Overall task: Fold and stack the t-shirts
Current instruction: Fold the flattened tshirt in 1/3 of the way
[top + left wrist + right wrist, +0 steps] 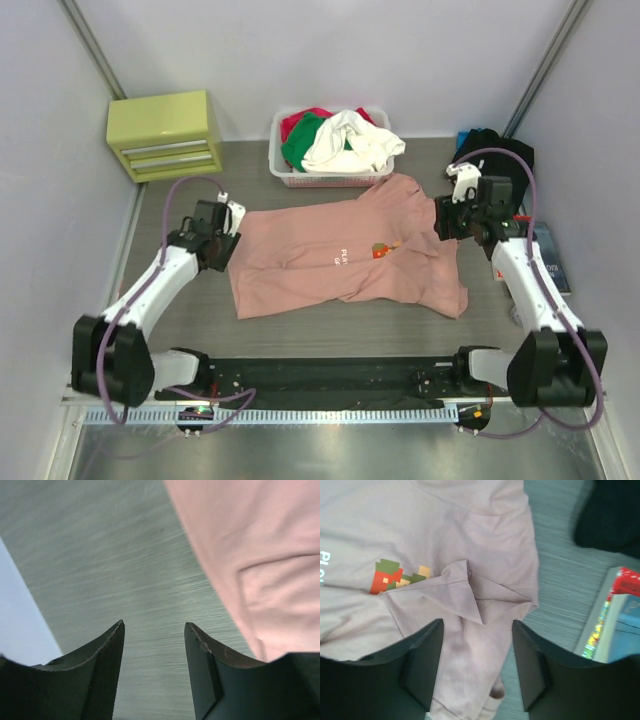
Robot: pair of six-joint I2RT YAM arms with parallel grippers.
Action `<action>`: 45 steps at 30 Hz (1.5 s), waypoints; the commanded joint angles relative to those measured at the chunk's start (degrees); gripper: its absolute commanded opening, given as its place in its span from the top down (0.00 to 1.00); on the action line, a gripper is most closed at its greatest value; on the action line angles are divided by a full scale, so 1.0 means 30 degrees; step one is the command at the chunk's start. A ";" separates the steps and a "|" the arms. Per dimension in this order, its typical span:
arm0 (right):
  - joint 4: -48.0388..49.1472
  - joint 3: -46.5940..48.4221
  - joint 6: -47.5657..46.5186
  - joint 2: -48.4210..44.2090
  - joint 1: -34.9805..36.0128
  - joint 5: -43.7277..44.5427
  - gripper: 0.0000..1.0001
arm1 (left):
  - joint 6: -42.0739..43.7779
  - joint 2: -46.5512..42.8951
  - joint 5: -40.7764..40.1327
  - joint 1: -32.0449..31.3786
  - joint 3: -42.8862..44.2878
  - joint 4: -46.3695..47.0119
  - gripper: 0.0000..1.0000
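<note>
The right gripper hovers with jaws apart and empty. Directly beneath it lies a turned-in flap of the pink t-shirt, and the black t-shirt lies ahead to its right. The left gripper, likewise parted and empty, has the pink edge just to its right. Folding the pink shirt looks barely begun, and the next move calls for pinching an edge. There are several tees and two grippers.

The text on the pink t-shirt is too small to read, and the black t-shirt is partly hidden.
</note>
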 commanded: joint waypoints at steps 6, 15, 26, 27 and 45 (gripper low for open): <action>-0.4686 -0.1101 0.0514 -0.3178 0.0089 -0.2085 0.99 | 0.2272 -0.3812 1.0665 0.0001 -0.0640 -0.1118 1.00; -0.5917 0.0011 -0.1242 0.0303 0.0266 -0.1526 0.99 | 0.4353 -0.0708 1.2432 -0.1432 0.0649 -0.4520 1.00; -0.5214 0.0804 -0.1858 0.3879 0.0266 -0.1349 0.99 | 0.4061 0.2542 1.2755 -0.3280 -0.0199 -0.1537 1.00; -0.5243 0.0775 -0.1975 0.4054 0.0266 -0.1263 0.99 | 0.4032 0.2720 1.2174 -0.3280 -0.0404 -0.1154 1.00; -0.4629 0.2209 -0.1421 0.9564 -0.1635 0.1343 0.99 | 0.4265 0.6502 1.0059 -0.2698 -0.0668 0.1193 1.00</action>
